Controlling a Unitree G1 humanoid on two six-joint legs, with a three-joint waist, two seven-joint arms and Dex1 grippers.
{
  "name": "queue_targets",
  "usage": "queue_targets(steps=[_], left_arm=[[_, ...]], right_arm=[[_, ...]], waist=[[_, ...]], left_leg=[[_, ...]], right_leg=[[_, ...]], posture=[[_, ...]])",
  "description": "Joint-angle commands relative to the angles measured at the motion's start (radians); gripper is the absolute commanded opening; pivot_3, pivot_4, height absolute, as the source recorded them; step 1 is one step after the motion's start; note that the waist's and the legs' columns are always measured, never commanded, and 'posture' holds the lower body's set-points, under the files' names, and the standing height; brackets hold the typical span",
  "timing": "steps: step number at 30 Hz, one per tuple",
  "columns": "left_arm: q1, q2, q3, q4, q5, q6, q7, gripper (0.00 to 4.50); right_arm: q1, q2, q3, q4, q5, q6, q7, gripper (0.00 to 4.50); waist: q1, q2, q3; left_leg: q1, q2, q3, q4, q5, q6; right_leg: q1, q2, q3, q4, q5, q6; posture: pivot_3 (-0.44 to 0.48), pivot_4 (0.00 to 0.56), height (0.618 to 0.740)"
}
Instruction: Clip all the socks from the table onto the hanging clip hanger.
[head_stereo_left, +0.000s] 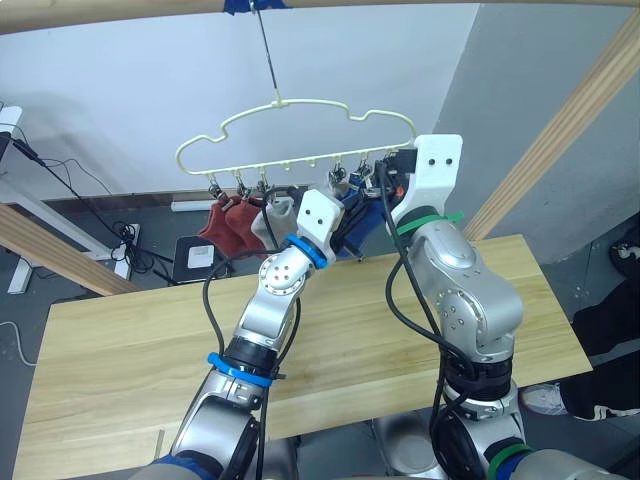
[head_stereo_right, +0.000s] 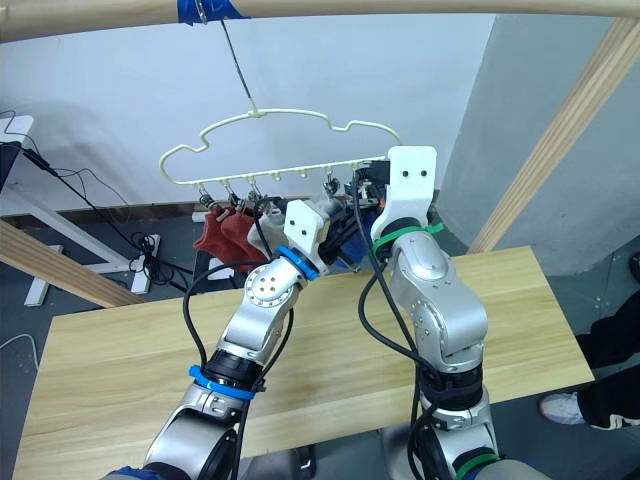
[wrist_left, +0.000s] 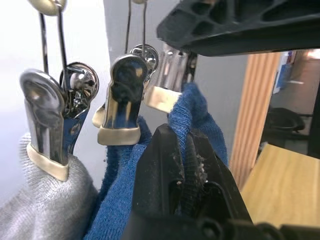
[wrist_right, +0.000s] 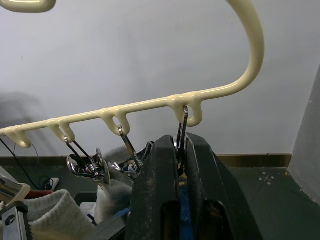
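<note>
While the table (head_stereo_left: 120, 370) of pale planks lies bare, we judge the work nearly done: two dark red socks (head_stereo_left: 228, 226), grey knit (wrist_left: 45, 210) and blue (head_stereo_left: 355, 215) hang from the cream wire clip hanger (head_stereo_left: 300, 120). Our left gripper (wrist_left: 187, 165) pinches the last blue sock (wrist_left: 192, 107) at the end clip (wrist_left: 167, 82) — our right gripper (wrist_right: 182, 150) squeezes that clip's shiny steel.
</note>
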Motion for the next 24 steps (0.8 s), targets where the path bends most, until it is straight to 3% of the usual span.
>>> queue_targets(steps=[1, 8, 9, 17, 24], left_arm=[[-0.016, -0.007, 0.009, -0.022, 0.006, -0.026, 0.013, 0.02], [-0.015, -0.011, 0.001, -0.029, 0.01, -0.021, 0.013, 0.02], [-0.016, -0.012, 0.0, -0.028, 0.01, -0.021, 0.013, 0.0], [-0.018, -0.014, -0.005, -0.029, 0.009, -0.022, 0.01, 0.0], [-0.014, -0.022, 0.001, -0.035, -0.031, 0.007, -0.033, 0.0]], right_arm=[[-0.014, 0.003, 0.017, -0.062, -0.006, -0.007, 0.008, 0.0], [-0.007, 0.017, 0.01, -0.07, -0.002, -0.003, -0.003, 0.0], [-0.006, 0.02, 0.008, -0.071, -0.001, -0.002, -0.004, 0.61], [-0.013, 0.031, -0.003, -0.068, 0.0, -0.003, -0.004, 3.34], [-0.008, 0.021, -0.018, -0.114, 0.019, 0.005, 0.016, 3.34]], waist=[[0.0, 0.0, 0.0], [0.0, 0.0, 0.0], [0.0, 0.0, 0.0], [0.0, 0.0, 0.0], [0.0, 0.0, 0.0]], left_leg=[[0.0, 0.0, 0.0, 0.0, 0.0, 0.0], [0.0, 0.0, 0.0, 0.0, 0.0, 0.0], [0.0, 0.0, 0.0, 0.0, 0.0, 0.0], [0.0, 0.0, 0.0, 0.0, 0.0, 0.0], [0.0, 0.0, 0.0, 0.0, 0.0, 0.0]], right_leg=[[0.0, 0.0, 0.0, 0.0, 0.0, 0.0], [0.0, 0.0, 0.0, 0.0, 0.0, 0.0], [0.0, 0.0, 0.0, 0.0, 0.0, 0.0], [0.0, 0.0, 0.0, 0.0, 0.0, 0.0], [0.0, 0.0, 0.0, 0.0, 0.0, 0.0]], posture=[[-0.312, 0.259, 0.74], [-0.312, 0.262, 0.74], [-0.312, 0.262, 0.74], [-0.312, 0.263, 0.74], [-0.316, 0.264, 0.74]])
